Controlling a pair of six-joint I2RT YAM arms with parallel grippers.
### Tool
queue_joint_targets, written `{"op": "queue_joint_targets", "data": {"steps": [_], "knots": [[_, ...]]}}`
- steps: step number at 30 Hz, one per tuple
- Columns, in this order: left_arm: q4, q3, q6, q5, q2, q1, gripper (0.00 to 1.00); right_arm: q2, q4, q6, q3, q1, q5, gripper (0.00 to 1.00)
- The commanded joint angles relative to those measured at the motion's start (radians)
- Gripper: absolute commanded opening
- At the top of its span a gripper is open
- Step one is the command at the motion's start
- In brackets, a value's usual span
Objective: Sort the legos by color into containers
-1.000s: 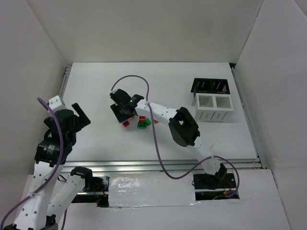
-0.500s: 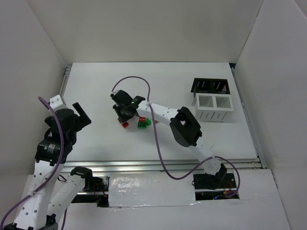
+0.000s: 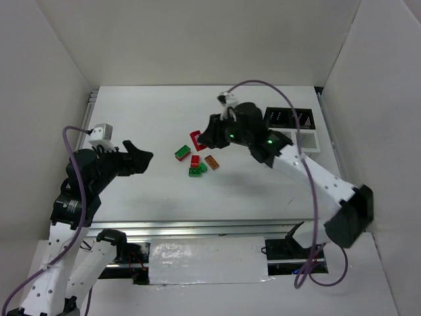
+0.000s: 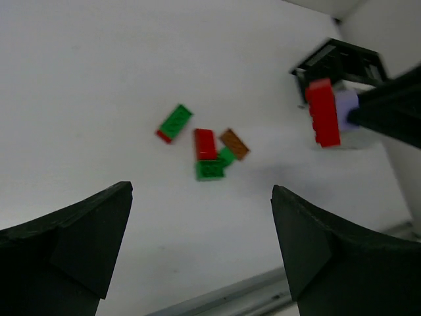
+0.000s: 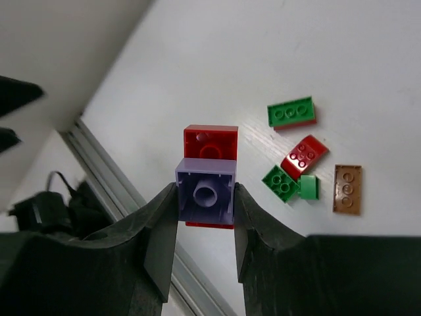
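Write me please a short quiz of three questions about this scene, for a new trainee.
1. True or false: the jaws of the left arm stand open and hold nothing.
2. What do the jaws of the right arm hold? A) a lone green brick; B) a purple brick joined to a red brick; C) nothing.
3. How many orange-brown bricks lie on the table?
Key: 1 true; 2 B; 3 one.

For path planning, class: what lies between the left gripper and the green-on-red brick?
Only bare table, in the top view, separates left gripper and green-on-red brick.
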Motion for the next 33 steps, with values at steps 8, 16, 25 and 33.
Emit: {"op": "queue_joint_targets", "data": {"steps": [8, 16, 25, 33], "knots": [[1.206, -0.275, -0.477, 0.807, 0.054, -0.086, 1.00, -0.462, 0.437, 0.186, -0.397, -0.207, -0.629, 0.00], [0.996, -0.126, -0.253, 0.696, 0.177, -0.335, 0.99, -0.519, 0.611, 0.338, -0.437, -0.207, -0.786, 0.00], [1.007, -0.114, -0.236, 0.636, 0.232, -0.444, 0.97, -0.497, 0.724, 0.410, -0.457, -0.167, -0.821, 0.00], [1.007, -0.072, -0.218, 0.615, 0.274, -0.476, 0.88, -0.478, 0.683, 0.373, -0.431, -0.139, -0.809, 0.00]]}}
